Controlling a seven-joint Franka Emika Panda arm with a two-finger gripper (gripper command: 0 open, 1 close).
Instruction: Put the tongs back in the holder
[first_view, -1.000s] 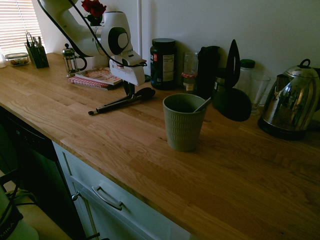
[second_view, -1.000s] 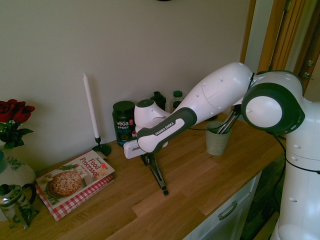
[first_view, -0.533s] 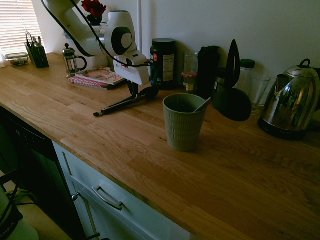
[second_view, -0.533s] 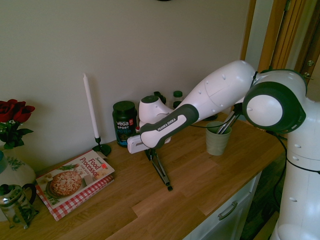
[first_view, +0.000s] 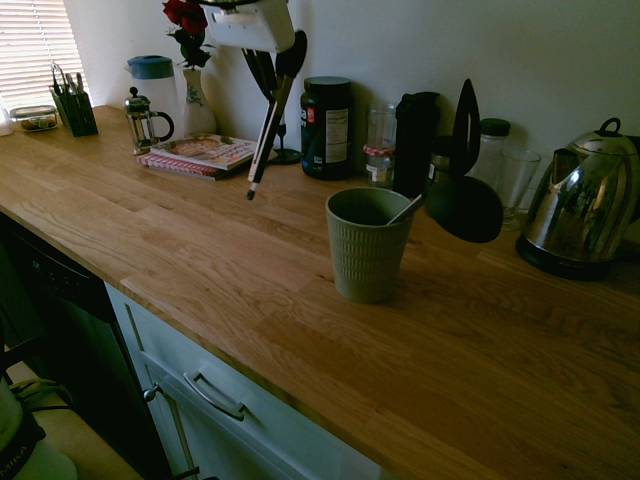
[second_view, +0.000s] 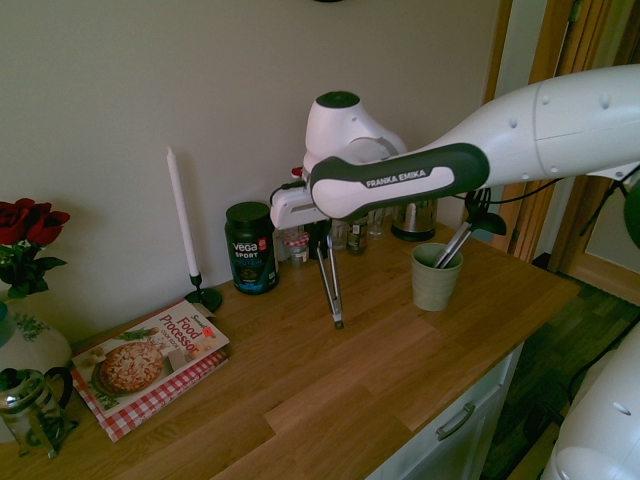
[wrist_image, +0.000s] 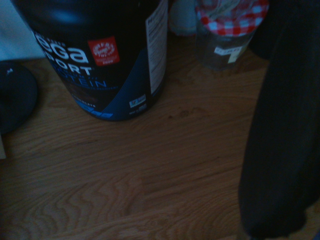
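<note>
The tongs hang almost upright above the wooden counter, black tips up in my gripper and hinge end pointing down, clear of the wood. In the second exterior view the gripper is shut on the tongs, a short way left of the holder. The holder is a ribbed sage-green cup standing upright with a slim utensil handle in it. In the wrist view a dark tongs tip rises on the right.
A black ladle stands in the cup. Along the wall stand a black Vega tub, jars, a steel kettle, a candle, a French press and a cookbook. A dark cutlery caddy sits far left.
The gripper closed on the tongs lying on the counter, then lifted them. They swung from flat to hanging nearly vertical, and the arm rose and shifted toward the cup.
</note>
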